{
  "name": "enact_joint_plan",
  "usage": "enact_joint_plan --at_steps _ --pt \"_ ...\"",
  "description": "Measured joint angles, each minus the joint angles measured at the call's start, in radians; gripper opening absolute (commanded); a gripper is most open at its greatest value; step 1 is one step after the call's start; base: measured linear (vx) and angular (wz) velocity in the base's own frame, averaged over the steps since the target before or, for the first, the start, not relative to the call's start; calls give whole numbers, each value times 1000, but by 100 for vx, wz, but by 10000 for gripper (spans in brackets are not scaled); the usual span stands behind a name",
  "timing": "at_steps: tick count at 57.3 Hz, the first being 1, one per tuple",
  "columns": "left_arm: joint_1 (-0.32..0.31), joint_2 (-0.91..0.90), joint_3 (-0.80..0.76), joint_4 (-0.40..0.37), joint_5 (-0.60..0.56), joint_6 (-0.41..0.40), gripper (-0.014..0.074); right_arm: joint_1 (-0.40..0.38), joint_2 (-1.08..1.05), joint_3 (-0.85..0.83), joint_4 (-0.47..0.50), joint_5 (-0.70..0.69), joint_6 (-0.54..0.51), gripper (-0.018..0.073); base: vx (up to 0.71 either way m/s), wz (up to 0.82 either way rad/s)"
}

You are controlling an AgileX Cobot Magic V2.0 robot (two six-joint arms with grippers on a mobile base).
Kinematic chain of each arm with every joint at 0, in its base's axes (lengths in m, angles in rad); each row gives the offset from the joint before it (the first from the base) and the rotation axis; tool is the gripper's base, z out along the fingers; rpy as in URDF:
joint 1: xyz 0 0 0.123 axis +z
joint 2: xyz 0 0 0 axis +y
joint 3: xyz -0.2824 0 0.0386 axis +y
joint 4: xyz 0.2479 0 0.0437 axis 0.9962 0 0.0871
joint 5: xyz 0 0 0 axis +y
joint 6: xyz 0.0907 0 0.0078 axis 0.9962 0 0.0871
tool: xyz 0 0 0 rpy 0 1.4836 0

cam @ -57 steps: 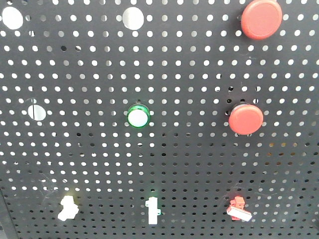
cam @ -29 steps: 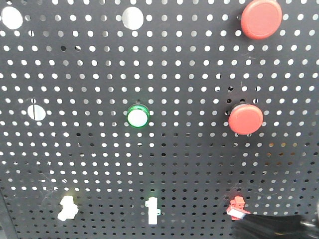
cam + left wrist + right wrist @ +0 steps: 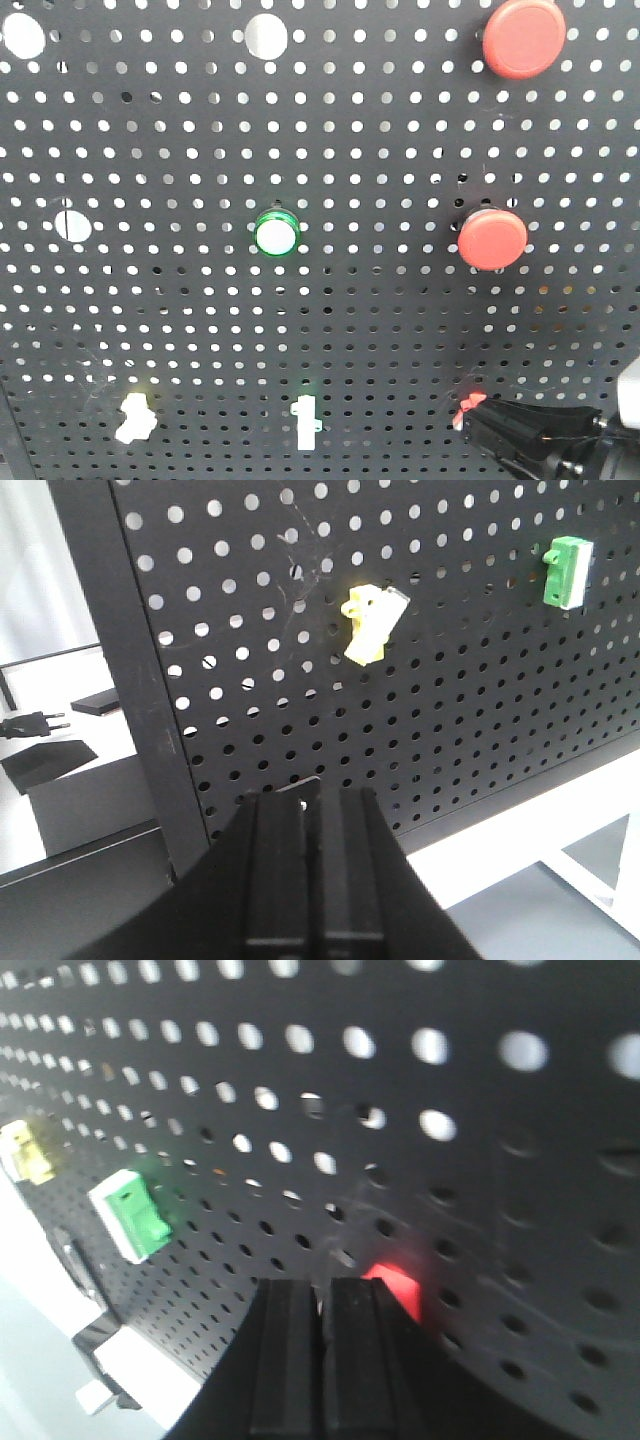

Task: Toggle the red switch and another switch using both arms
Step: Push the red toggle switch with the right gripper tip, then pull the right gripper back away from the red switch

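Observation:
The red switch (image 3: 468,407) sits low on the right of the black pegboard (image 3: 380,330); only its upper part shows. My right gripper (image 3: 480,428), black and shut, has its tips against the switch and hides its lever. The right wrist view shows the red switch (image 3: 398,1286) just right of the closed tips of the right gripper (image 3: 323,1286). The pale yellow switch (image 3: 135,417) sits low on the left. In the left wrist view, my left gripper (image 3: 318,800) is shut, below the yellow switch (image 3: 372,623) and apart from it.
A white upright toggle (image 3: 307,422) with a green light stands between the two switches; it looks green in the wrist views (image 3: 568,570). Two round red buttons (image 3: 524,38) (image 3: 492,239) and a green-ringed white button (image 3: 277,234) sit higher up. The board's left post (image 3: 130,680) is near my left gripper.
My right gripper came in from the lower right and moved down and left onto the red switch, covering its white lever. The other switches have not moved.

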Motion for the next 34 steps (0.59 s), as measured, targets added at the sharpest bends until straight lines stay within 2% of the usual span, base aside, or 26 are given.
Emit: enact_joint_plan --at_steps 14,25,34 --pt "0 0 33 0 -42 0 3 2 68 -6 -10 60 15 -8 0 0" --pt "0 0 40 0 -64 0 3 6 105 -8 -158 69 103 -8 0 0" --pt "0 0 40 0 -65 0 3 5 85 -8 -243 74 120 -8 0 0"
